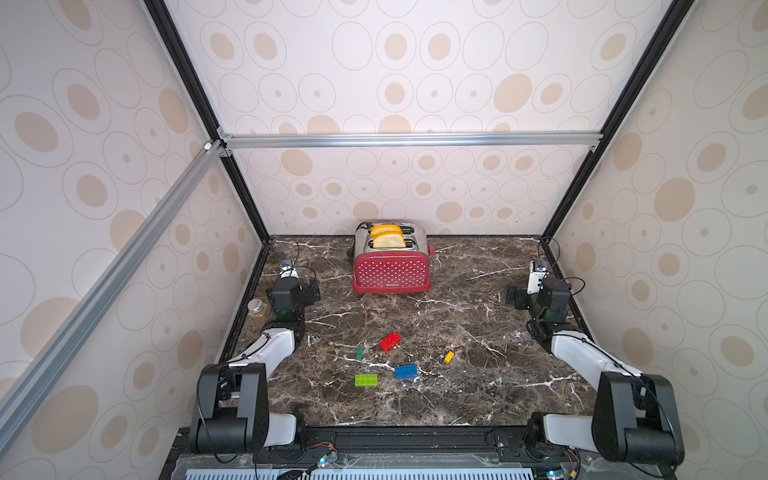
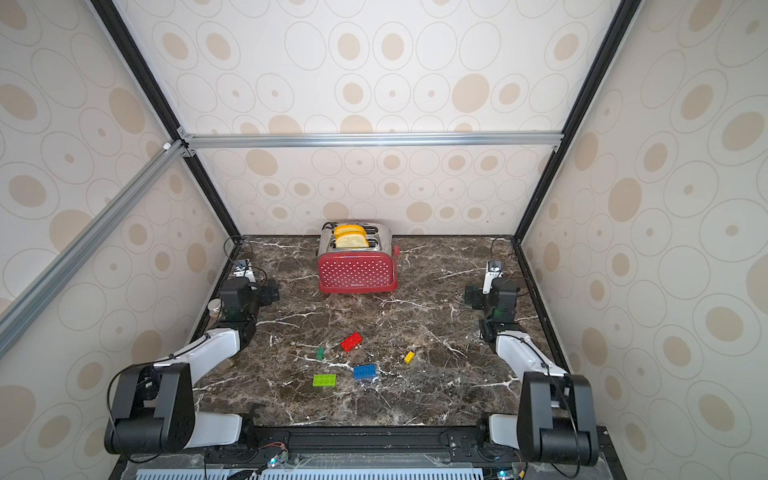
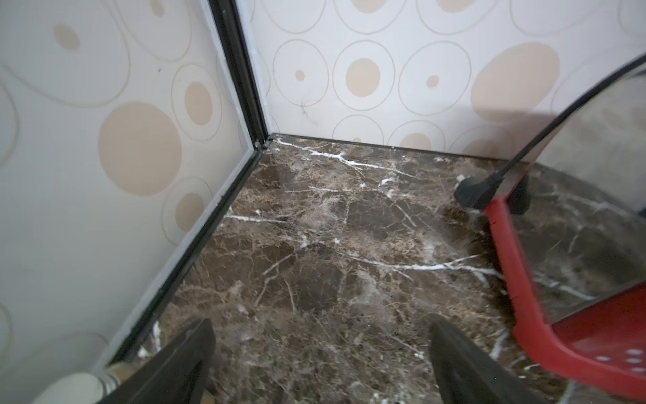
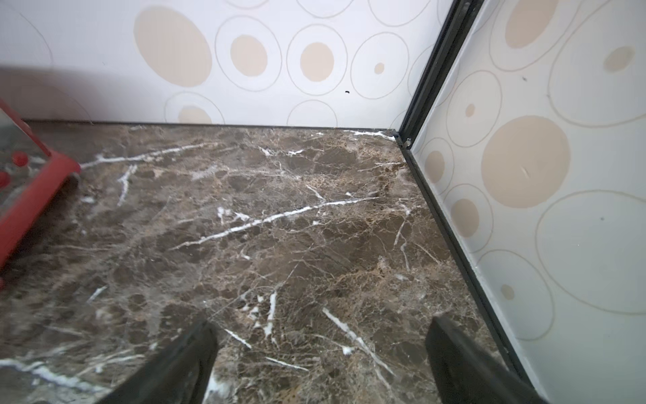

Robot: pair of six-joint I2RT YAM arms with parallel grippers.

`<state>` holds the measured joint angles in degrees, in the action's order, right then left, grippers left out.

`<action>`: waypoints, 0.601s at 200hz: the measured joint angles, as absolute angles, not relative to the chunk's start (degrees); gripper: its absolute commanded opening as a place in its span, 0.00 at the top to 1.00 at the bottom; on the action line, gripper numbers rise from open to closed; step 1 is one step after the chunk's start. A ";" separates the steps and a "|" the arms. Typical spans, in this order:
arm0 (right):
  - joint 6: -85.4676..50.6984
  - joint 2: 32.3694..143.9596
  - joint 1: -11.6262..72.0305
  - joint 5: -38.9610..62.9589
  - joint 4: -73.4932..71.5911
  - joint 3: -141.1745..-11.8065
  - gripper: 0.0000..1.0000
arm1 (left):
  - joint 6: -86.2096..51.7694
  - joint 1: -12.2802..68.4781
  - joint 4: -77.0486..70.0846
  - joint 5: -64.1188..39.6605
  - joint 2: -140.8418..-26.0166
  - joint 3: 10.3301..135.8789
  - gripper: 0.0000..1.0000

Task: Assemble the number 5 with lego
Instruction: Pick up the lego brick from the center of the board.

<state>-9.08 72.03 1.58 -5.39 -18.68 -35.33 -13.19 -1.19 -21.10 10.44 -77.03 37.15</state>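
Our left gripper (image 3: pixel 320 332) has its jaws wide apart and holds nothing, above the marble table (image 3: pixel 314 227) near the far left corner. Our right gripper (image 4: pixel 323 328) is just as wide and empty, near the far right corner. Between the arms, five loose bricks lie apart on the near middle of the table. The red brick (image 1: pixel 390 341) lies diagonally, its long axis running near left to far right. The small dark green brick (image 1: pixel 359 353), just left of it, points toward the back wall. The blue brick (image 1: pixel 406 371) and the lime green brick (image 1: pixel 366 380) lie crosswise. The small yellow brick (image 1: pixel 449 357) sits to the right, angled like the red one. A red toaster (image 1: pixel 391 272) stands behind.
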 measured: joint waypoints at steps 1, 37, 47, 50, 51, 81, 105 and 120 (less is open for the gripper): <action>-9.63 71.72 1.58 -5.41 -18.22 -35.35 0.00 | -13.50 -1.19 -20.86 10.41 -76.97 37.23 0.01; -26.02 66.48 0.01 -2.57 -4.80 -39.42 0.17 | -26.87 -2.61 -6.66 4.99 -77.43 43.94 0.05; -28.40 66.54 -0.47 0.23 -2.46 -40.73 0.25 | -28.60 -2.76 -3.73 2.55 -77.60 45.47 0.10; -28.71 66.54 -0.58 1.41 -1.78 -41.08 0.25 | -28.97 -2.76 -3.14 1.87 -77.60 45.60 0.10; -28.84 66.54 -0.58 1.63 -1.69 -41.15 0.25 | -29.21 -2.76 -2.92 1.37 -77.56 45.67 0.10; -32.34 66.59 -0.16 8.99 6.66 -43.68 0.31 | -32.93 -2.66 4.69 -5.10 -75.37 45.67 0.19; -31.90 67.85 1.41 12.91 15.44 -47.29 0.40 | -34.72 -1.65 10.66 -9.91 -71.66 45.23 0.28; -31.03 68.82 3.77 14.66 19.55 -48.27 0.41 | -35.40 -0.19 13.54 -12.40 -68.75 44.05 0.32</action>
<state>-31.03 68.82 3.77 14.66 19.55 -48.27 -35.40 -0.19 13.54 -12.40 -68.75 44.05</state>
